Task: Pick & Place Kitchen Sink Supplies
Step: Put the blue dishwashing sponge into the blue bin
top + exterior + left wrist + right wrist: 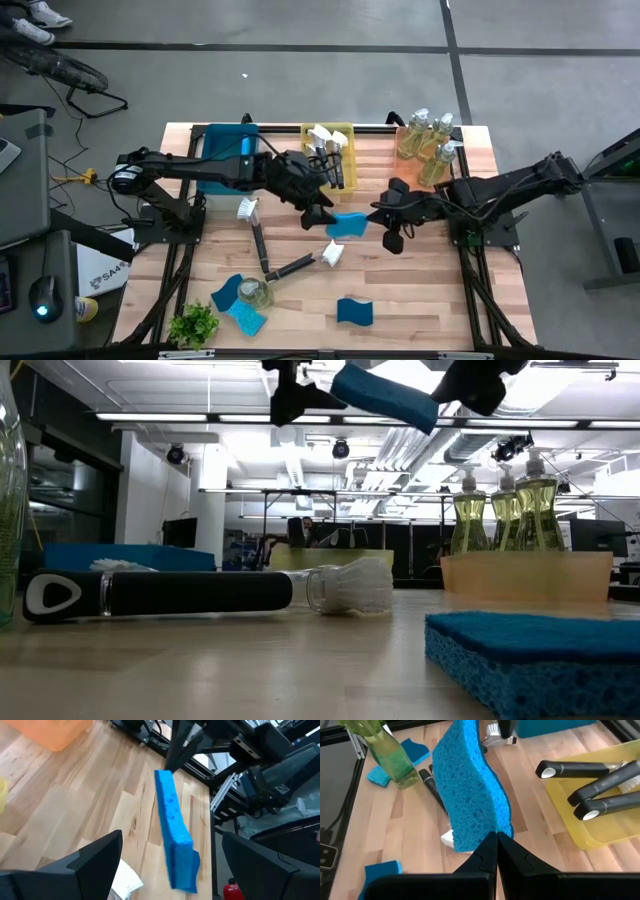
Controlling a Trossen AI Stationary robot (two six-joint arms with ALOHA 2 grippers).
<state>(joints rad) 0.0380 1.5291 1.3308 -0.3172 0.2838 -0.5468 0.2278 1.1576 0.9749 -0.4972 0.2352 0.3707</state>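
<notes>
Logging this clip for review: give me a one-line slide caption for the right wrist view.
Right gripper shut on a raised blue sponge, with brushes in the yellow bin beyond.

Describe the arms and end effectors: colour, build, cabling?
Both arms are black with jointed tubular links, on black frame bases at the table's sides. Left end effector and right end effector each have two dark, flat, wedge-shaped fingers. Black cables trail at the left base.

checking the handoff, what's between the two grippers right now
A blue sponge, pinched at one edge by the shut right gripper; the open left gripper flanks its other end. High view shows it; the left wrist view confirms.
</notes>
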